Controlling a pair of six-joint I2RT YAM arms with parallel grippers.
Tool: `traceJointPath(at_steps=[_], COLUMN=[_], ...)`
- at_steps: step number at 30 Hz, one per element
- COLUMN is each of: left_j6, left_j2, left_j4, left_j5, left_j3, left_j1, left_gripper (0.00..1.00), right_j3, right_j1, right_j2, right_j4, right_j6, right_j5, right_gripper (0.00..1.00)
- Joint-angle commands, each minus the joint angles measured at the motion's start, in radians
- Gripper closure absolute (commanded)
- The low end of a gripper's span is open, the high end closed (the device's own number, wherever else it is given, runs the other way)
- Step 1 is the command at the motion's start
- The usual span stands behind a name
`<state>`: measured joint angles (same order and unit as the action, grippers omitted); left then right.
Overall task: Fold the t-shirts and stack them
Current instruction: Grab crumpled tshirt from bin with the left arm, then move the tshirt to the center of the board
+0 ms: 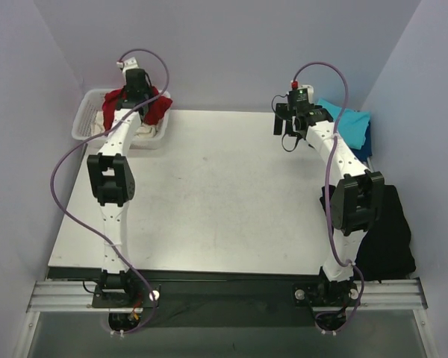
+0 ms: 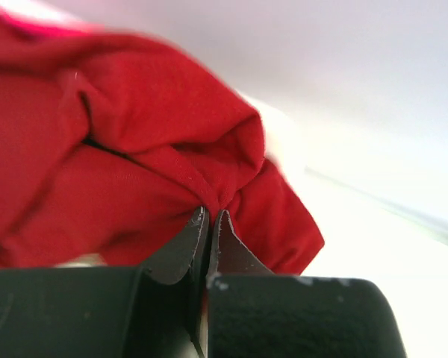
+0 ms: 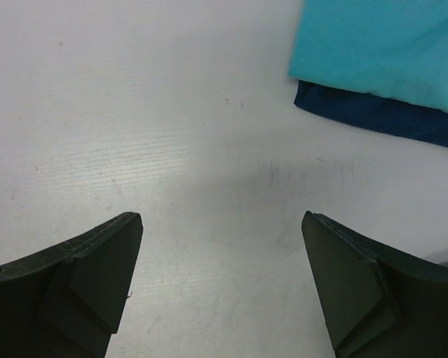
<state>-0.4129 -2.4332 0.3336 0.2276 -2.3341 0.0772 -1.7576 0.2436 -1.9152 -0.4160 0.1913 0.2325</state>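
Item: red t-shirt (image 2: pixel 134 127). Location: heaped in the white lattice basket (image 1: pixel 86 119), part of it spilling over the basket rim on the side facing the open tabletop (image 1: pixel 209 194). Condition: crumpled, unfolded, several creases running into one gathered pleat. Held by: left gripper (image 2: pixel 209 216), jaws shut tight on that pleat, with only a thin bite of cloth at their very tips. Companion: right gripper (image 3: pixel 220 218), jaws wide and empty, hovering over bare tabletop well apart from the basket. Finished stock: turquoise t-shirt (image 3: pixel 388 45) lying folded on a navy t-shirt (image 3: pixel 373 115), across the tabletop from the basket. Step in hand, as judged: drawing the red t-shirt out of the basket for spreading. Handling notes: raise the pleat straight up above the basket until the trailing cloth hangs free of the rim, since a sideways pull could catch the lattice or drag the basket along. Move slowly; the shallow pinch may slip under the garment's weight. Check that nothing else in the basket rises with it. Carry it to the bare tabletop beside the basket, then bring the right gripper in from away from the basket to take a second edge, so the cloth lies flat before any fold.
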Motion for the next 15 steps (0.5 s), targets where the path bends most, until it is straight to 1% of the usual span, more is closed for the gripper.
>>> traceJointPath(at_steps=[1, 6, 10, 13, 15], left_j6=[0.036, 0.071, 0.115, 0.122, 0.085], left_j2=[0.203, 0.342, 0.442, 0.509, 0.546], left_j4=[-0.047, -0.064, -0.129, -0.172, -0.177], left_j5=[-0.013, -0.031, -0.033, -0.068, -0.129], left_j3=[-0.018, -0.014, -0.01, -0.03, -0.047], left_j1=[0.042, 0.079, 0.133, 0.147, 0.157], left_gripper=[1.0, 1.0, 1.0, 1.0, 1.0], right_j3=[-0.002, -0.054, -0.091, -0.097, -0.092], right_j1=[-0.004, -0.049, -0.081, -0.086, -0.086], right_j2=[0.016, -0.01, -0.024, -0.027, -0.025], right_j4=[-0.012, -0.012, -0.012, -0.012, -0.014], right_j6=[0.051, 0.117, 0.161, 0.168, 0.174], right_j5=[0.041, 0.008, -0.045, -0.064, -0.062], right_gripper=[0.08, 0.11, 0.12, 0.12, 0.13])
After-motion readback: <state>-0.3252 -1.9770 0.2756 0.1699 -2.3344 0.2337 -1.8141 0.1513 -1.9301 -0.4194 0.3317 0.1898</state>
